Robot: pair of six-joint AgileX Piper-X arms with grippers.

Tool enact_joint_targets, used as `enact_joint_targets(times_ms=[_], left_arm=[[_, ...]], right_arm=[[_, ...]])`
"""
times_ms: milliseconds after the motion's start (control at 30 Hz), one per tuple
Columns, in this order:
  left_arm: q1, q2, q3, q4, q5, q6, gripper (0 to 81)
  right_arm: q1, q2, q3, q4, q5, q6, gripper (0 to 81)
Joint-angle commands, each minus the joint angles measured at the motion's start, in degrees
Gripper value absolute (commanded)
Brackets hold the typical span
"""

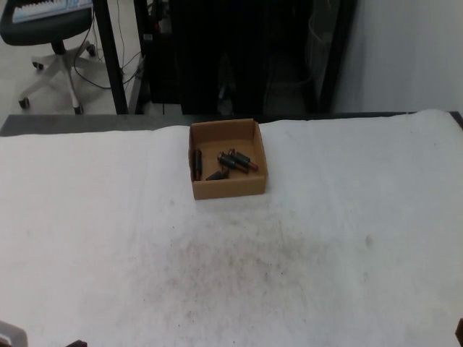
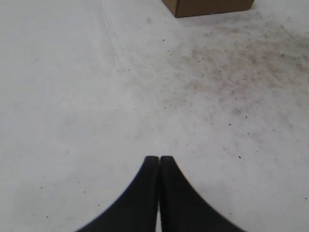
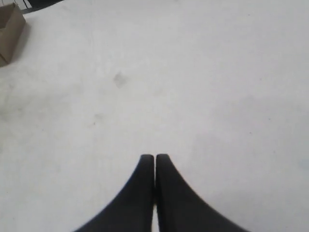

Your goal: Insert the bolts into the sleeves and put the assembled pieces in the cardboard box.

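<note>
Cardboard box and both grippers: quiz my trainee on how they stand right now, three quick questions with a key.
1. True or false: the cardboard box is empty.
2. The left gripper is: A) wide open; B) shut on nothing; C) shut on a bolt.
3. Is the right gripper open or shut?
Key: 1 false, several dark pieces lie in it; 2 B; 3 shut.

Brown cardboard box (image 1: 228,188), dark pieces (image 1: 237,160) (touches of red and green), white cloth (image 1: 362,217) speckled dark
</note>
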Motion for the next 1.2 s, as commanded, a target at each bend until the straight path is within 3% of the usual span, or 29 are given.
enact_joint_targets(times_ms=[0, 100, 300, 1167], left_arm=[[0.2, 0.1, -0.9, -0.7, -0.4, 0.4, 0.3], [0.2, 0.1, -0.9, -0.7, -0.4, 0.4, 0.3], [0.2, 0.1, -0.9, -0.7, -0.4, 0.4, 0.3], [0.2, 0.1, -0.9, -0.7, -0.4, 0.4, 0.3]], right_arm=[[0.0, -0.3, -0.5, 0.7, 1.0, 0.4, 0.8], [0.0, -0.3, -0.5, -0.3, 4.9, -1.6, 0.8], [0.0, -0.3, -0.5, -1.9, 5.6, -15.2, 0.8], [0.0, -2.1, -0.5, -0.6, 4.1, -18.6, 0.8]])
